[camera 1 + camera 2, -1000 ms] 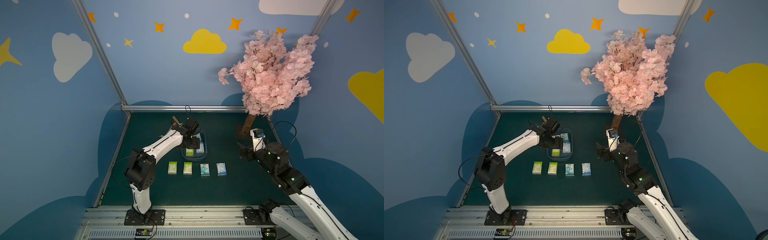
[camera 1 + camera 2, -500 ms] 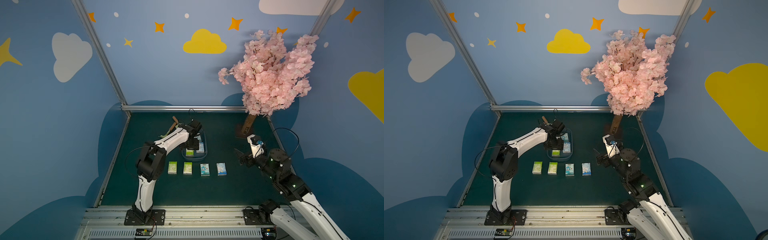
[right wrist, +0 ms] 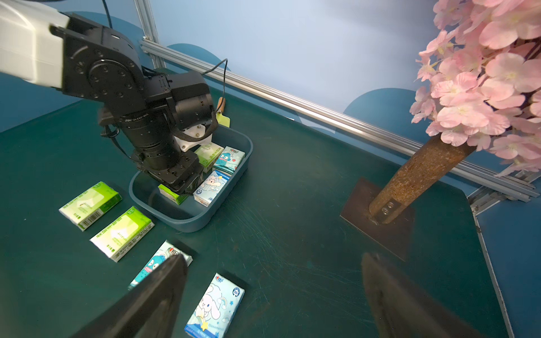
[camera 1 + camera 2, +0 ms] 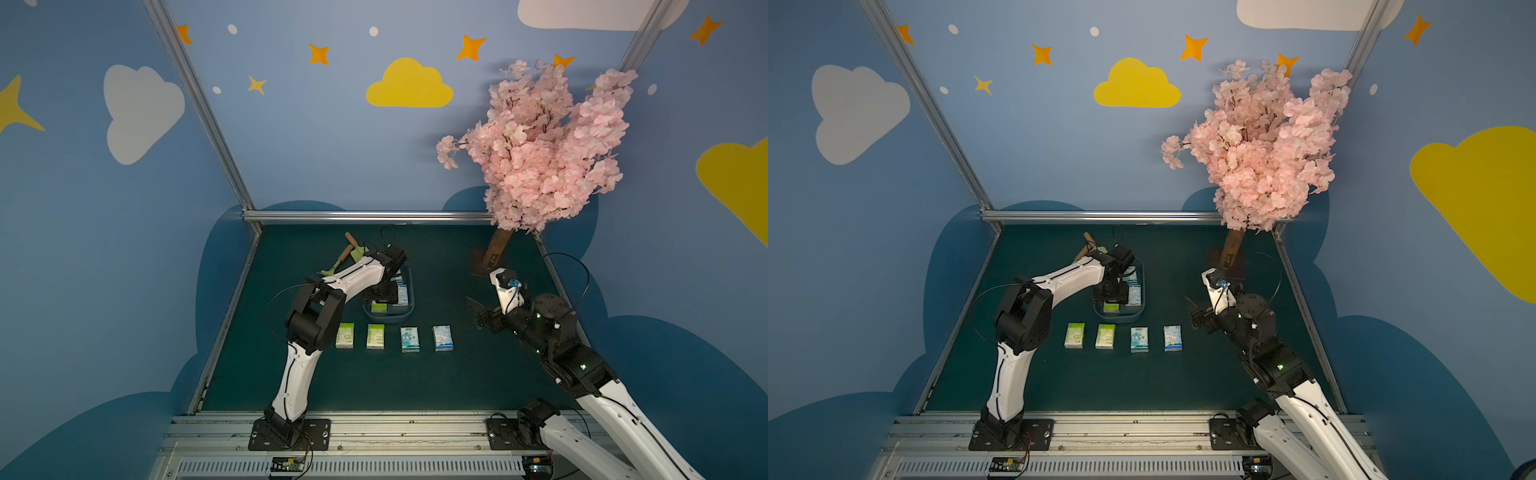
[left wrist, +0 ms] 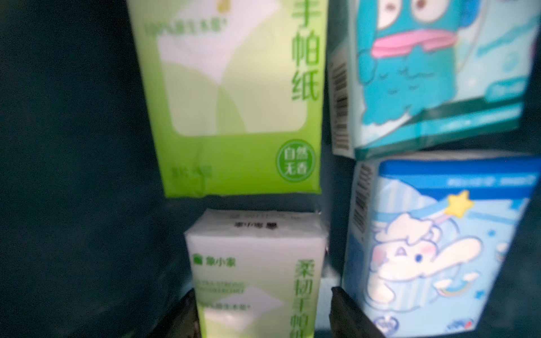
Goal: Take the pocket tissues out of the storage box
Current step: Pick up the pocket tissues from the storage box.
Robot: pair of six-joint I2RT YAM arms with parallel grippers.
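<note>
With the left pincer (image 5: 262,292) part-open astride a green-and-white packet (image 5: 254,263) lying in the storage box (image 3: 187,219), a skewed pinch could slip or drag the neighbouring blue packet (image 5: 424,257); the right pincer (image 3: 273,257) hangs wide open.

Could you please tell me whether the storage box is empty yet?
Not empty. The storage box holds four pocket tissues: two green-and-white packets and two light blue cartoon packets; the left wrist view shows all four.

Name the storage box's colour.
The storage box is dull blue, clearest in the right wrist view.
</note>
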